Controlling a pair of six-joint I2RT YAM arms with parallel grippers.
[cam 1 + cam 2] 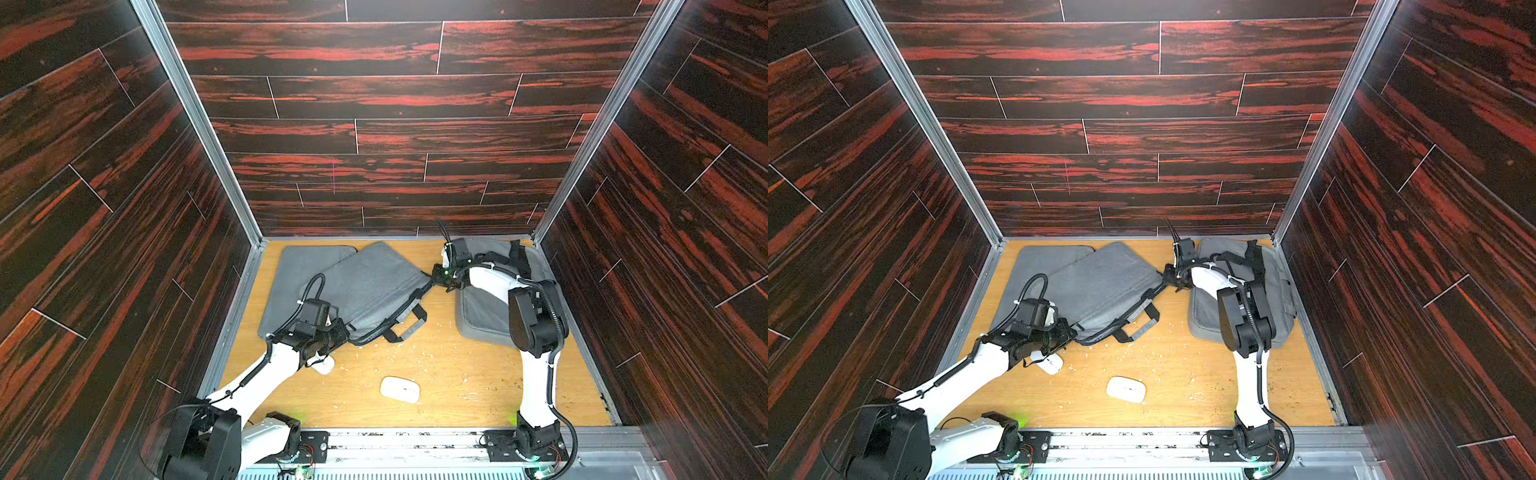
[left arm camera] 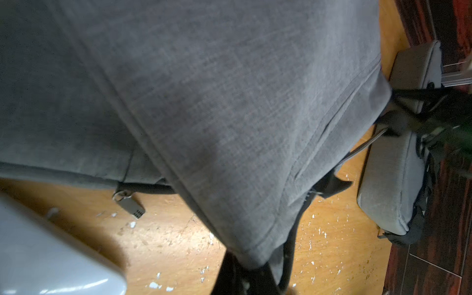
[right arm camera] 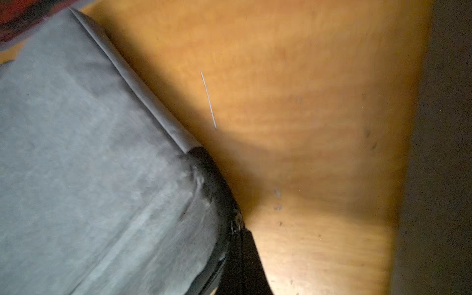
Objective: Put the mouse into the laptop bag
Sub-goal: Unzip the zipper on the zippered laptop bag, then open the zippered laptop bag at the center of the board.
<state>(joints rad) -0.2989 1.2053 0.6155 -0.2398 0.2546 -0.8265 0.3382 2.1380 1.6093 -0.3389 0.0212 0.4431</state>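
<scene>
Laptop bag is the grey one lying slantwise mid-table. It sits partly over a flat sleeve, and there's a spare bag off by the right arm. Both claws are on the bag. The left claw is pinched tight at the near corner by the handles. The right claw is pinched tight at the far corner, where a black zip edge looks stretched toward it. I can't make out whether the fingers have a zip tab or just fabric, since the wrist views are too close and blurry. My read is that we're on the opening-the-bag step, with nothing packed yet. The mouse sits loose on the table near the front, well apart from the bag. A second mouse lies just under the left wrist. I'd guess the next move needs one claw to hold the mouth open while the other lets go and goes for a mouse.
</scene>
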